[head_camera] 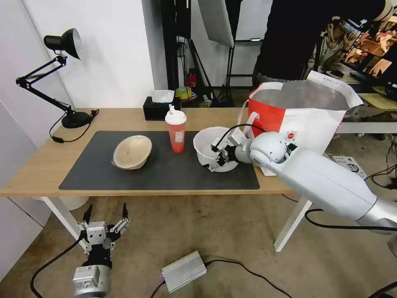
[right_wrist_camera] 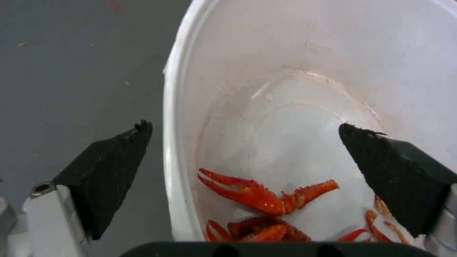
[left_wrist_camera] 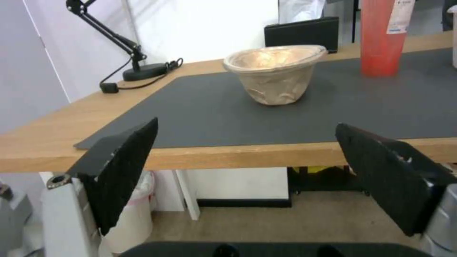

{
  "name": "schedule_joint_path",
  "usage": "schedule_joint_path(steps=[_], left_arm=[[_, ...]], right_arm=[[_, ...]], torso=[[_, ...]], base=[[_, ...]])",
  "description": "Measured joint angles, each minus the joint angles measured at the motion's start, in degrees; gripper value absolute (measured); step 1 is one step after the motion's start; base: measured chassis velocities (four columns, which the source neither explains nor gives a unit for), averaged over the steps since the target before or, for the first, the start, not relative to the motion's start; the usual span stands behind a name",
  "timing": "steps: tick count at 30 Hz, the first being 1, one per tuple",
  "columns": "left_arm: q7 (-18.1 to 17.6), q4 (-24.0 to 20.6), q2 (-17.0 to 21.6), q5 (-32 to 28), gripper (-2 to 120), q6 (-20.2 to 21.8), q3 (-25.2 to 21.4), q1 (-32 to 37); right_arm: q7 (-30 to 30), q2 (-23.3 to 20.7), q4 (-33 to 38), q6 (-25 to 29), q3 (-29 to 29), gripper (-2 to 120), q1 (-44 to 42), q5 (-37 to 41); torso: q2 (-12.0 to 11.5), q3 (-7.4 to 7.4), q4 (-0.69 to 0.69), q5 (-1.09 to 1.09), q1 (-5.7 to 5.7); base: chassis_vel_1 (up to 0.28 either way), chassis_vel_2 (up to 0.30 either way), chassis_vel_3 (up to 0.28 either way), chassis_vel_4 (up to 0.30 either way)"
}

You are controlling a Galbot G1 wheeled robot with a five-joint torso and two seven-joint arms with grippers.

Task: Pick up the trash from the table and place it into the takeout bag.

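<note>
On the surface (head_camera: pixel 37 174) from your head view, right hand (head_camera: pixel 216 159) straddles the white bowl (head_camera: pixel 205 142) rim, bag (head_camera: pixel 306 120) behind. Left wrist: left hand (left_wrist_camera: pixel 245 171) apart, below the edge. Right wrist: fingers (right_wrist_camera: pixel 112 167) apart, red bits (right_wrist_camera: pixel 257 196), probably crayfish claws.

On the mat (head_camera: pixel 165 174), left to right: shallow bowl (head_camera: pixel 132 152), cup (head_camera: pixel 176 131), wide bowl (head_camera: pixel 209 145).

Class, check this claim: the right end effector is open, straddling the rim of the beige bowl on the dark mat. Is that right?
Not quite. The right end effector is open and straddles a rim, but of the white bowl holding red crayfish shells, as the right wrist view shows. The beige bowl sits untouched farther left.
</note>
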Motion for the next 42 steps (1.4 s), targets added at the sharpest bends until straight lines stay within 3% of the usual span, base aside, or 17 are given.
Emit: schedule_joint_path(steps=[34,38,42], left_arm=[[0.0,0.9,-0.1,0.2,100,-0.5,0.2,-0.1],[0.0,1.3,0.0,0.2,100,-1.1,0.1,-0.1],[-0.1,1.3,-0.1,0.3,100,-1.2,0.2,-0.2]], right_arm=[[0.2,-0.1,-1.0,0.0,-0.1,100,0.3,-1.4],[0.2,-0.1,-0.9,0.0,-0.2,98,0.3,-1.4],[0.2,0.0,-0.9,0.0,-0.3,85,0.3,-1.3]], torso=[[0.0,0.01,-0.01,0.00,0.00],[0.0,0.01,-0.01,0.00,0.00],[0.0,0.01,-0.01,0.00,0.01]], base=[[0.000,0.000,0.000,0.000],[0.000,0.000,0.000,0.000],[0.000,0.000,0.000,0.000]])
